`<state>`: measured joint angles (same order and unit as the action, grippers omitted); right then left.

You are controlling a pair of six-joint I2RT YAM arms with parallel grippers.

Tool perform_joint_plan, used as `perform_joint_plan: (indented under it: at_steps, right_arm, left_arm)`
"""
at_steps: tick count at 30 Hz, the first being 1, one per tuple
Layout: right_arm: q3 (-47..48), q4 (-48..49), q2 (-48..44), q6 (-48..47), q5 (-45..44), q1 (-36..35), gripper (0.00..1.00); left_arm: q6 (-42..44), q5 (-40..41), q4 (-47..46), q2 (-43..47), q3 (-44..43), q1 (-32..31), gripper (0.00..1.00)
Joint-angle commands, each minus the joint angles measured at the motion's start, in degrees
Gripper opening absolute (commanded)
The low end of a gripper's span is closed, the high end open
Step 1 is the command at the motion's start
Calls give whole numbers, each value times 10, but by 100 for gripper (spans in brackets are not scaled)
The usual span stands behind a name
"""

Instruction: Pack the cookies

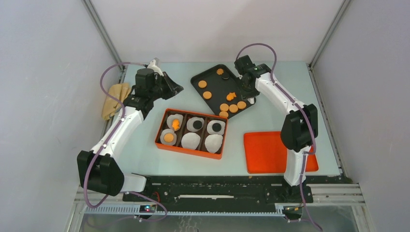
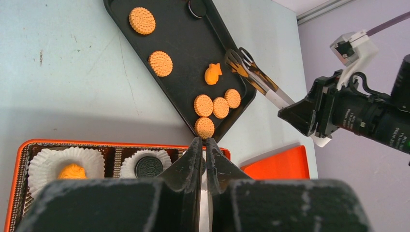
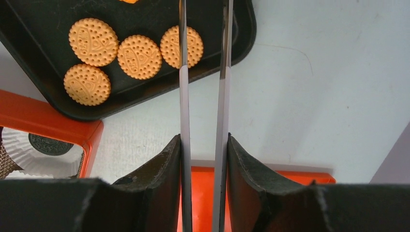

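Observation:
Orange-brown round cookies [image 1: 233,108] lie on a black tray [image 1: 216,83], with an orange fish-shaped one [image 1: 231,96] and a dark one [image 1: 226,76]. An orange box [image 1: 188,151] holds six white paper liners. Four carry cookies: a fish [image 1: 175,124], a round orange one [image 1: 168,137] and two dark ones [image 1: 196,124]. My right gripper [image 1: 249,92] is shut on metal tongs [image 3: 183,87], whose tips [image 2: 237,60] hang over the tray beside the fish cookie [image 2: 213,74] and hold nothing. My left gripper [image 2: 203,141] is shut and empty, above the table between box and tray.
The orange box lid [image 1: 270,152] lies flat at the front right. A yellow cloth [image 1: 115,99] sits at the left table edge, behind the left arm. Two liners [image 1: 190,140] in the box's front row are empty. Grey walls enclose the table on three sides.

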<state>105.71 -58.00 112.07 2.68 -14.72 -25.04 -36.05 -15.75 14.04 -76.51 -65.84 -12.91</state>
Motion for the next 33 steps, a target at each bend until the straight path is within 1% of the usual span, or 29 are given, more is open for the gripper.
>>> perform_joint_plan:
  at_steps: [1, 6, 8, 12, 16, 20, 24, 33]
  right_arm:
    - [18, 40, 10, -7, 10, -13, 40]
    - [5, 70, -10, -4, 6, -38, 38]
    - [10, 90, -16, -5, 32, -45, 38]
    - [59, 77, 9, -2, 56, -67, 38]
    - [73, 82, 38, 3, 30, -91, 38]
    - [103, 78, 71, 31, 19, -83, 38]
    - [150, 45, 111, 46, 7, -72, 38]
    - [128, 53, 118, 75, -26, -53, 37]
  left_arm:
    - [-1, -7, -23, 10, -16, -3, 10]
    - [1, -3, -20, 11, -16, -3, 10]
    - [1, -1, -20, 10, -16, -3, 11]
    - [0, -3, -20, 7, -18, -3, 10]
    - [4, 4, -17, 12, -13, -3, 10]
    - [4, 0, -16, 8, -14, -3, 10]
    - [9, 3, -12, 8, -16, -3, 10]
    - [14, 7, -10, 9, -19, -3, 11]
